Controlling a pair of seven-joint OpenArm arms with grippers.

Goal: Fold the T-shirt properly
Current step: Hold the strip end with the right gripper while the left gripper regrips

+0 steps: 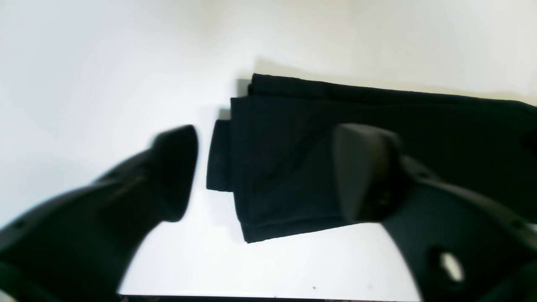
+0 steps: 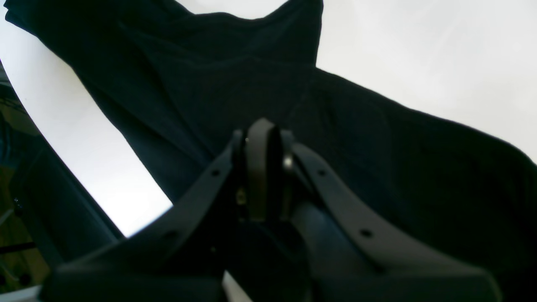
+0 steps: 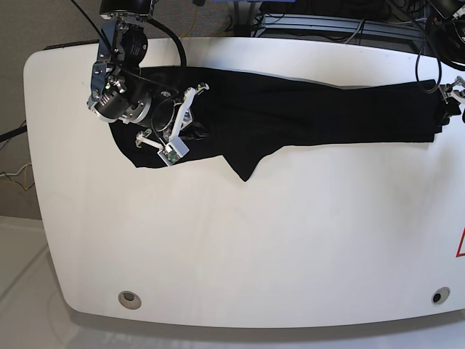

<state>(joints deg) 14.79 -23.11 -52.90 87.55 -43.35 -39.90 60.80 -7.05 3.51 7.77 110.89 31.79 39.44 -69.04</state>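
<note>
The black T-shirt (image 3: 312, 109) lies stretched in a long band across the far side of the white table (image 3: 254, 240). One point of cloth hangs toward the front near the middle. In the left wrist view my left gripper (image 1: 270, 172) is open above the T-shirt's folded end (image 1: 285, 167), one finger (image 1: 176, 172) over bare table and the other over cloth, holding nothing. My right gripper (image 2: 260, 138) is shut at the band's other end (image 3: 190, 131), where creases in the T-shirt (image 2: 377, 147) run to its tips.
The left arm (image 3: 449, 94) stands at the table's right edge, the right arm (image 3: 120, 80) at the far left corner. Cables (image 3: 349, 25) and frames lie behind the table. Round holes (image 3: 130, 298) mark the front corners. The table edge (image 2: 84, 176) runs close beside the right gripper.
</note>
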